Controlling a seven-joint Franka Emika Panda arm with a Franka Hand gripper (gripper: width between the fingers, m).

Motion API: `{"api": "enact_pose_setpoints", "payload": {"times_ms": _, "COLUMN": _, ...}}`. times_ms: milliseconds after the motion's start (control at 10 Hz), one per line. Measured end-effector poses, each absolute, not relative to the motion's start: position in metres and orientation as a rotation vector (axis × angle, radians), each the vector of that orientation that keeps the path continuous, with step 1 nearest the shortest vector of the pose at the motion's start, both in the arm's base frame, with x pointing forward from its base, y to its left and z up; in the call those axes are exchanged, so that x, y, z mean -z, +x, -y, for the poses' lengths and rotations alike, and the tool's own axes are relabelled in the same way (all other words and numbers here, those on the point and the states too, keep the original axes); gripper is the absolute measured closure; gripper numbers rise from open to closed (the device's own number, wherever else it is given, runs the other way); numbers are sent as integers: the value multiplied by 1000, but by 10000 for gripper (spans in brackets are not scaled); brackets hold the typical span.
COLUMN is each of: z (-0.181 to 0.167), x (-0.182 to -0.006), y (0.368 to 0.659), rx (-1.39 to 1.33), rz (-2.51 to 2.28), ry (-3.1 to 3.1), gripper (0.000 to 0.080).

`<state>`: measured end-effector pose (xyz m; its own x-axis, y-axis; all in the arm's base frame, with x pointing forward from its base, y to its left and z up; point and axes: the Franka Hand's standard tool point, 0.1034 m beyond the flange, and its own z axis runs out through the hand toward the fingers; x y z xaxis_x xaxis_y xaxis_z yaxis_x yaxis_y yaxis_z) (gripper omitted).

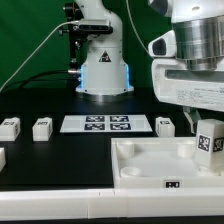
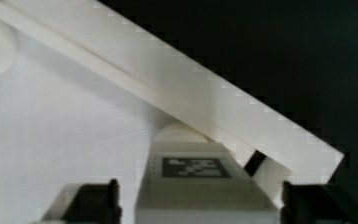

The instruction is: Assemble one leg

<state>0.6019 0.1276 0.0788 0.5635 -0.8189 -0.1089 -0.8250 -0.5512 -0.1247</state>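
In the exterior view the gripper (image 1: pixel 206 128) hangs at the exterior view's right, above the tabletop (image 1: pixel 140 160). The leg (image 1: pixel 210 145) is upright below it, its tag facing the camera. The leg stands over the tabletop's recessed inside, close to the exterior view's right edge. This view does not show whether the leg's lower end touches the floor of the tabletop.

The marker board (image 1: pixel 105 123) lies flat on the black table (image 1: pixel 50 160), behind the tabletop and in front of the arm's base (image 1: pixel 103 70). Loose legs (image 1: pixel 42 128) sit in a row level with the marker board. Two are toward the exterior view's left, and one is just beside the board's other end. Part of another shows at the left edge.

In the wrist view the two dark fingers (image 2: pixel 96 200) stand on either side of the leg (image 2: pixel 197 168), opening, with gaps showing at its sides. The leg's tag face is turned toward the camera. Beyond it lies the white inside of the tabletop (image 2: pixel 78 120), and its raised rim (image 2: pixel 211 85) runs diagonally across the picture. The black table (image 2: pixel 282 40) shows past the rim.
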Motion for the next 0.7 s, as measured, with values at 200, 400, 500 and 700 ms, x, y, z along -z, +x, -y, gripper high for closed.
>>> {"api": "enact_pose_setpoints", "payload": {"times_ms": 200, "z": -128, "x": -79, "y": 602, "rx": -46, "rz": -1293, "ry": -2686, "gripper": 183}}
{"api": "enact_pose_setpoints", "payload": {"times_ms": 400, "z": -127, "x": -79, "y": 602, "rx": -13, "rz": -916, "ry": -2834, "gripper": 160}}
{"api": "enact_pose_setpoints", "payload": {"times_ms": 500, "z": -127, "x": -79, "y": 602, "rx": 2, "rz": -751, "ry": -2883, "gripper": 151}}
{"api": "enact_pose_setpoints", "payload": {"times_ms": 700, "z": -128, "x": -79, "y": 602, "rx": 22, "rz": -504, "ry": -2938, "gripper": 151}}
